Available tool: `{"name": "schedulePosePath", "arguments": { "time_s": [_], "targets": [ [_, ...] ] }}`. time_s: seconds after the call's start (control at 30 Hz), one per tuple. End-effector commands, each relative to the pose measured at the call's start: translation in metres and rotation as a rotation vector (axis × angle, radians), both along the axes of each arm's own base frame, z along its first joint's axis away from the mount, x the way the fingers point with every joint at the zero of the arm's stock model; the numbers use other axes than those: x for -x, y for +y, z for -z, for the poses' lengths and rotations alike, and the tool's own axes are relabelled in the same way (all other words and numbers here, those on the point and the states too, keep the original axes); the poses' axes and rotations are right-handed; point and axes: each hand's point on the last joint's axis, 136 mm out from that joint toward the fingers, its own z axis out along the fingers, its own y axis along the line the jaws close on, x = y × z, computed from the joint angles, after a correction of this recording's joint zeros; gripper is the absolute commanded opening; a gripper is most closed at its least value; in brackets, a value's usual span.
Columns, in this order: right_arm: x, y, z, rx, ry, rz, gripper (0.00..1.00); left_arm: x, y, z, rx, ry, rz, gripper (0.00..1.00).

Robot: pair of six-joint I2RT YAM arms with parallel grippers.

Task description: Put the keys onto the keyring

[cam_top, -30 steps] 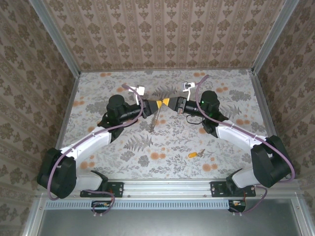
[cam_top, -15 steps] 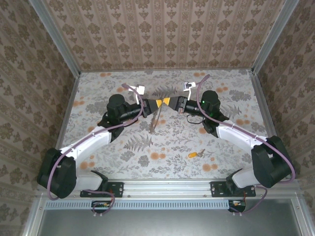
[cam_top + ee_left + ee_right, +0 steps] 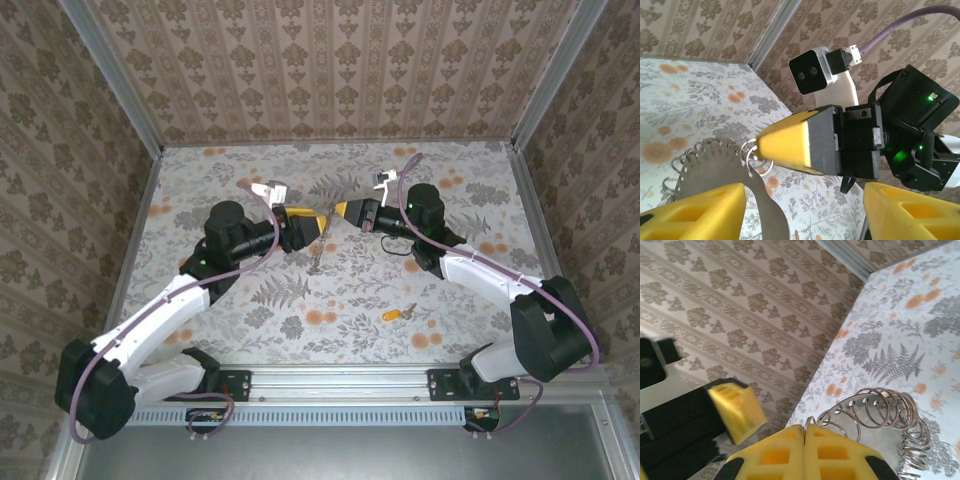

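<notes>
The right gripper (image 3: 341, 210) has its jaws closed tightly on one small ring of the keyring (image 3: 319, 247), and the rest of the keyring hangs down from them over the middle of the flowered worktop (image 3: 200, 180); whether its lower end touches the surface I cannot tell. The left gripper (image 3: 308, 228) faces it from just beside, its jaws apart and gripping nothing; the key (image 3: 397, 314), with its orange head, lies flat near the front edge, well apart from both grippers.
</notes>
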Motion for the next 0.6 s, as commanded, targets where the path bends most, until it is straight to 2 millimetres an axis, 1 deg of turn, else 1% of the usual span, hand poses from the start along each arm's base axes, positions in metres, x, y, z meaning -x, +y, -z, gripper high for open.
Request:
{"name": "schedulePosePath", "arguments": {
  "time_s": [0.0,0.13,0.23,0.33,0.47,0.57],
  "targets": [
    [-0.011,-0.006,-0.017,0.011,-0.037,0.057,0.0,0.004,0.009,0.023,-0.14,-0.008,-0.05,0.66],
    [-0.014,-0.006,-0.017,0.007,-0.029,0.07,0.0,0.006,0.007,0.034,-0.212,-0.014,-0.058,0.68],
    [-0.015,-0.007,-0.015,0.009,-0.022,0.076,0.0,0.007,0.002,0.043,-0.266,-0.018,-0.053,0.69],
    [-0.017,-0.006,-0.007,0.03,-0.01,0.079,0.0,0.005,0.0,0.049,-0.29,-0.016,-0.064,0.7],
    [-0.023,-0.001,0.009,0.057,0.004,0.063,0.0,-0.002,0.007,0.052,-0.3,-0.014,-0.125,0.71],
    [-0.028,0.01,0.02,0.05,0.018,0.023,0.0,-0.011,0.023,0.052,-0.32,-0.015,-0.231,0.73]
  ]
}}
